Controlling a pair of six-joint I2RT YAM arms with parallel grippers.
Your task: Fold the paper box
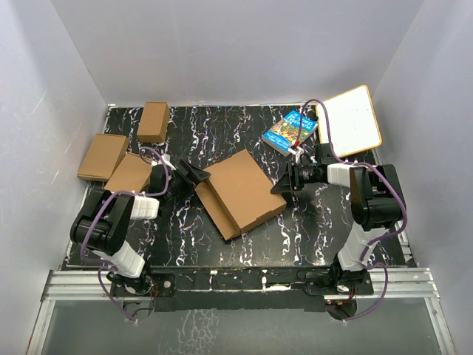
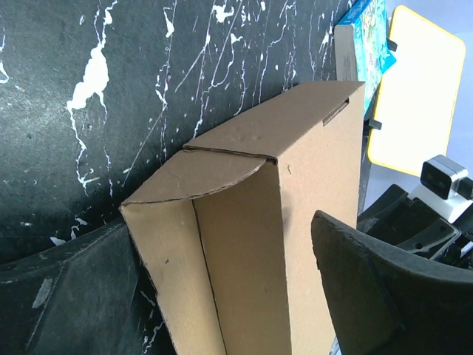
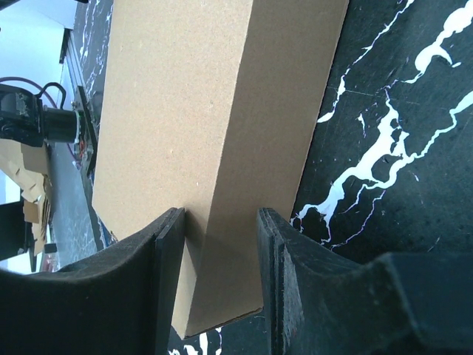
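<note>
A: Where's the paper box point(image 1: 240, 191)?
B: Centre of the black, white-veined table point(image 1: 310, 229); white walls point(image 1: 222, 44) behind and beside; right gripper point(image 1: 277, 185) pinches its edge; left gripper point(image 1: 199, 176) gapes wide at the opposite end.

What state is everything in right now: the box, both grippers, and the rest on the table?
paper box: lying flat, mostly folded, flap on one long side untucked.
right gripper: shut on the paper box's edge.
left gripper: open, at the untucked side.
small boxes: folded shut.
blue book: closed, lying flat.
</note>
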